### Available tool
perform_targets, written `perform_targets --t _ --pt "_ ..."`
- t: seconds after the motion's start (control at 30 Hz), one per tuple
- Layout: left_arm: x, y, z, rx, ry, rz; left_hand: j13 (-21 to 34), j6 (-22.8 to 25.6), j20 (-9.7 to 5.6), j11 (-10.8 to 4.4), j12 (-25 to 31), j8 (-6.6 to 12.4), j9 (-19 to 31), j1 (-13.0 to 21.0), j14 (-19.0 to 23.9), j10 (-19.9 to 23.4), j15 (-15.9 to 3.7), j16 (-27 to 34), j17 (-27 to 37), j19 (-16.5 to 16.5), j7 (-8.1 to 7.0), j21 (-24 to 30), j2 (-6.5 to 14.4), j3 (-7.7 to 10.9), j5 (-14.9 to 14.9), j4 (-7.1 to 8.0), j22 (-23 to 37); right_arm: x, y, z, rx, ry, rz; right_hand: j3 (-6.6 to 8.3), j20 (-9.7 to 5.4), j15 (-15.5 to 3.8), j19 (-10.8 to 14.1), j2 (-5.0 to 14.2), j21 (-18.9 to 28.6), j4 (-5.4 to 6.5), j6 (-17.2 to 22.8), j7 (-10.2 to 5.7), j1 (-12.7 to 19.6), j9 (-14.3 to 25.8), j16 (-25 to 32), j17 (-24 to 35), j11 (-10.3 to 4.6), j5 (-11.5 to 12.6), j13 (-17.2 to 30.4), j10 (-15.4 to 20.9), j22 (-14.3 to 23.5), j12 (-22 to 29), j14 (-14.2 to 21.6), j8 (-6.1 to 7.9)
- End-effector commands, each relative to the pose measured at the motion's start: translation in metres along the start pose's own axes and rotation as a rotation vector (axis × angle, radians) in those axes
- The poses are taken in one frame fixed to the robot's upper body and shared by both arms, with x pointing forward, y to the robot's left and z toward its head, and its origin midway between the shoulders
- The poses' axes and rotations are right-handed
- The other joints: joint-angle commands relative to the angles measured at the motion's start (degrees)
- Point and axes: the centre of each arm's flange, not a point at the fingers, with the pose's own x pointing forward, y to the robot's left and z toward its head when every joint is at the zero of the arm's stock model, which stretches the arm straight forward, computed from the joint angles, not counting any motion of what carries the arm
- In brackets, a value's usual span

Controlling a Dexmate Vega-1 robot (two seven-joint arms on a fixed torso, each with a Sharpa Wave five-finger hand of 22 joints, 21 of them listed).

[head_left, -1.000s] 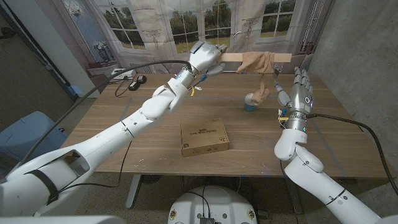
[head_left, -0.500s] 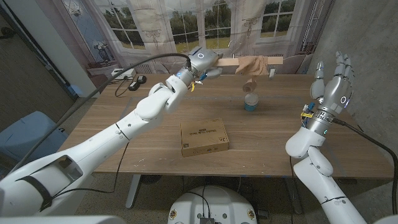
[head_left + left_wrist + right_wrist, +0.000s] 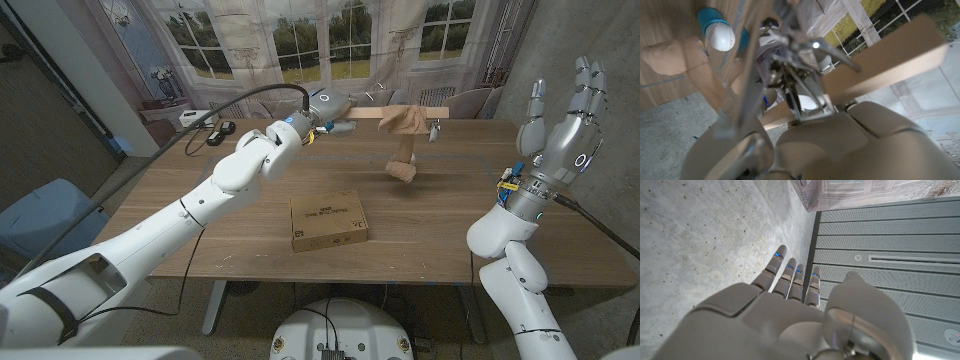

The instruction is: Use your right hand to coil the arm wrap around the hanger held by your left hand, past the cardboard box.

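Painted windows and curtains are lining the backdrop behind the wooden table (image 3: 200,215), and you are working in front of them. On the left, your left hand (image 3: 322,103) is gripping one end of the hanger (image 3: 385,111), holding its pale wooden bar level above the table's far edge, past the cardboard box (image 3: 328,220). A second ago that bar was sitting a touch higher in the head view; the arm is settling it lower now. The arm wrap (image 3: 404,128) is draped over the bar near its free end, with its tail dangling and rolled at the bottom, hanging just above the table. Half a second ago the tail was hanging beside the teal cup with a ball on it (image 3: 719,34); now it is swinging in front of the cup and hiding it from the head view. On the right, your right hand (image 3: 565,120) is rising with fingers spread and nothing in them, well apart from the wrap; a second ago it was right beside the tail. That probably means one pass is finished or let go, and you are needing to return for the loose tail. Nothing is standing between that hand and the wrap, and the box is lying nearer you, clear of the hanger.
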Motion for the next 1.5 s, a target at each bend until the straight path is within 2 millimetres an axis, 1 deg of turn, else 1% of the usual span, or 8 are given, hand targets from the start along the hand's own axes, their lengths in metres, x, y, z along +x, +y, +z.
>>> perform_targets --t 0.03,0.13,0.3,0.4,0.43,0.7,1.2,1.5 --pt "-0.010 0.002 0.006 -0.075 -0.023 -0.158 0.14 0.14 -4.24 0.05 0.15 -0.07 -0.19 -0.02 -0.18 0.17 -0.14 -0.18 -0.02 0.56 0.58 0.13 1.03 0.25 -0.39 0.17 -0.07 0.014 -0.022 0.016 -0.012 -0.091 -0.027 -0.07 0.53 -1.57 2.25 -0.34 -0.39 -0.42 2.77 0.81 -0.24 0.06 0.98 -0.74 0.64 0.75 0.13 3.30 0.13 0.35 3.19 0.31" --pt "-0.013 0.002 0.006 -0.090 -0.019 -0.189 0.14 0.16 -4.25 0.08 0.14 -0.09 -0.23 0.02 -0.02 0.14 -0.10 -0.15 -0.04 0.54 0.57 0.15 1.10 0.25 -0.46 0.13 -0.09 0.017 -0.026 0.020 -0.030 -0.100 -0.004 0.84 0.80 -2.27 4.05 -0.31 -0.36 -1.86 4.86 1.23 1.32 0.07 1.23 -1.57 0.76 0.85 0.19 4.93 0.21 0.37 5.35 0.62" --pt "-0.018 -0.001 0.006 -0.112 -0.011 -0.243 0.13 0.28 -4.29 0.14 0.14 -0.12 -0.27 0.11 0.07 0.09 -0.12 -0.18 -0.09 0.70 0.82 0.20 1.22 0.26 -0.58 0.08 -0.20 0.026 -0.030 0.022 -0.028 -0.091 0.100 1.17 1.23 -2.11 4.17 -0.38 -0.52 -2.42 5.18 1.44 1.95 0.08 1.12 -1.85 0.76 0.79 0.22 4.94 0.23 0.17 5.60 0.57" --pt "-0.021 -0.002 0.005 -0.129 -0.004 -0.270 0.12 0.26 -4.30 0.32 0.13 -0.18 -0.32 0.16 0.13 0.01 -0.15 -0.14 -0.03 0.76 0.95 0.08 1.31 0.28 -0.64 0.05 -0.47 0.034 -0.032 0.022 0.000 -0.069 0.193 1.44 2.30 -2.10 3.80 -0.32 -0.86 -2.78 5.09 1.43 2.30 0.10 0.92 -2.07 0.78 0.63 0.24 4.75 0.26 -0.10 5.53 0.36" --pt "-0.021 -0.002 0.004 -0.132 -0.002 -0.278 0.12 0.28 -4.33 0.35 0.13 -0.23 -0.39 0.20 -0.13 0.04 -0.12 -0.47 -0.38 0.75 1.01 0.10 1.37 0.29 -0.68 0.04 -0.47 0.036 -0.032 0.022 0.003 -0.063 0.213 1.65 2.78 -1.64 3.36 -0.10 -1.17 -2.89 4.91 1.37 2.38 0.11 0.64 -2.19 0.76 0.47 0.27 4.44 0.28 -0.36 5.09 0.16" --pt "-0.027 -0.006 0.006 -0.117 0.006 -0.411 0.11 0.30 -4.35 0.55 0.13 -0.30 -0.40 0.40 0.10 0.01 -0.10 -0.60 -0.57 0.88 1.40 0.08 1.62 0.35 -0.90 -0.08 -0.82 0.040 -0.036 0.023 0.039 -0.063 0.211 2.03 3.21 -1.36 3.13 0.50 -1.52 -2.87 4.36 1.52 2.20 0.14 0.33 -2.35 0.78 0.02 0.32 4.08 0.33 -0.76 4.70 -0.29" --pt "-0.027 -0.008 0.011 -0.070 0.022 -0.604 0.09 0.28 -4.21 0.73 0.13 -0.93 -0.78 0.91 0.58 -0.26 -0.15 -0.86 -0.86 0.95 2.20 0.39 2.08 0.51 -1.69 -0.27 -1.10 0.039 -0.033 0.020 0.068 -0.072 0.191 2.37 2.93 -1.52 3.64 0.97 -1.59 -2.87 4.37 1.58 2.01 0.15 0.35 -2.48 0.66 -0.44 0.36 4.13 0.37 -0.98 5.12 -0.49" --pt "-0.024 -0.017 0.017 -0.064 0.020 -0.727 0.08 0.15 -3.95 1.11 0.14 -1.57 -1.07 1.19 0.22 -0.33 0.00 -1.24 -1.05 0.98 2.66 0.31 2.68 0.70 -2.31 -0.14 -1.64 0.037 -0.031 0.018 0.079 -0.071 0.180 2.54 2.74 -1.61 3.85 1.15 -1.68 -2.87 4.55 1.71 1.84 0.16 0.34 -2.57 0.85 -0.73 0.38 4.41 0.39 -1.03 5.34 -0.53"
